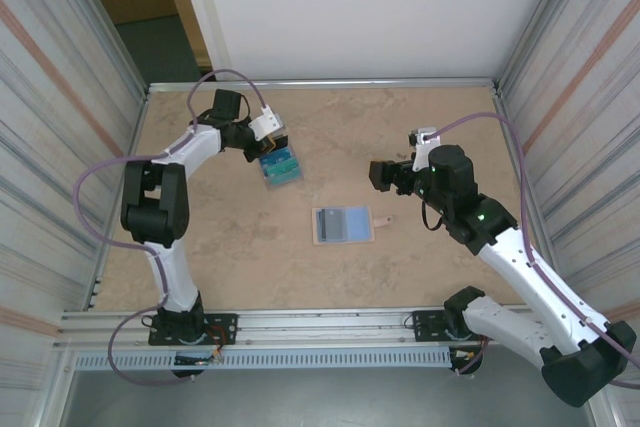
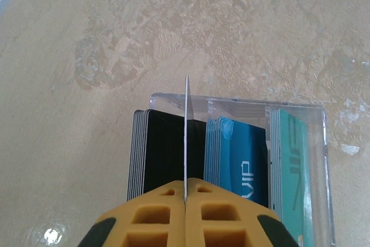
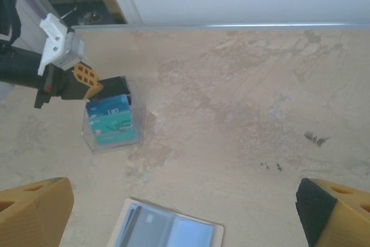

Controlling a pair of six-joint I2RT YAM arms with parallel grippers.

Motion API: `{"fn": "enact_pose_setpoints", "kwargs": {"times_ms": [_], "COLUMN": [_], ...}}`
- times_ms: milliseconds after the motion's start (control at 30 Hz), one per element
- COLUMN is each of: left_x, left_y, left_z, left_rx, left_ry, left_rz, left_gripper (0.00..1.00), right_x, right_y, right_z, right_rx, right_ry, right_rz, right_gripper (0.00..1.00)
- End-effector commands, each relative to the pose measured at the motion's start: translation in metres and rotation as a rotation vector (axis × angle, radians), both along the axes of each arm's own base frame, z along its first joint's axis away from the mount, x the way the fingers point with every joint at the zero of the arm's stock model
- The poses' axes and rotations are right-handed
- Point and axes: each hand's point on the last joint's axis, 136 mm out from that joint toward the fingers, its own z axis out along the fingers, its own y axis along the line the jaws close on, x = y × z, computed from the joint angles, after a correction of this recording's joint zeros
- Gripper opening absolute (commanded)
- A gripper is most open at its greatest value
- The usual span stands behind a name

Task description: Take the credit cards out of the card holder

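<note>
White-edged card point(image 2: 187, 137), face unseen, pinched in left jaws

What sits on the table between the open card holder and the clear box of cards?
Nothing. The top view shows a bare stretch of tabletop between the card holder and the clear box.

Table point(image 1: 450, 117) bears card holder point(image 1: 343, 225) — and clear box point(image 1: 281, 165).

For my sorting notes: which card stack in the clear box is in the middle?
The blue stack, flanked by the black stack and the teal-green stack.
</note>
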Motion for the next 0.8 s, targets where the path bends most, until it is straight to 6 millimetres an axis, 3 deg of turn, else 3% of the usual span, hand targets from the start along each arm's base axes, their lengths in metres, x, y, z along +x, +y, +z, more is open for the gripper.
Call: {"fn": "enact_pose_setpoints", "kwargs": {"times_ms": [0,433,767], "left_x": [0.0,-0.01,-0.015], "left_y": [-0.001,-0.017,-0.034], "left_z": [-0.002,-0.004,-0.002], "left_rx": [-0.023,-0.038,-0.056], "left_ry": [0.023,0.05,0.039], "left_rz": [-0.013,-0.036,-0.022], "left_gripper": [0.0,0.0,0.0], "right_x": [-0.001,-0.003,-0.01], "right_y": [-0.003,-0.005,-0.031], "right_z": [0.01,0.015,0.025], "right_rx": [0.041,0.074,0.121], "right_ry": [-0.017,-0.042,-0.089], "right_rz": [-0.014,-0.026,-0.135], "right_gripper": [0.99,0.99,0.99]}}
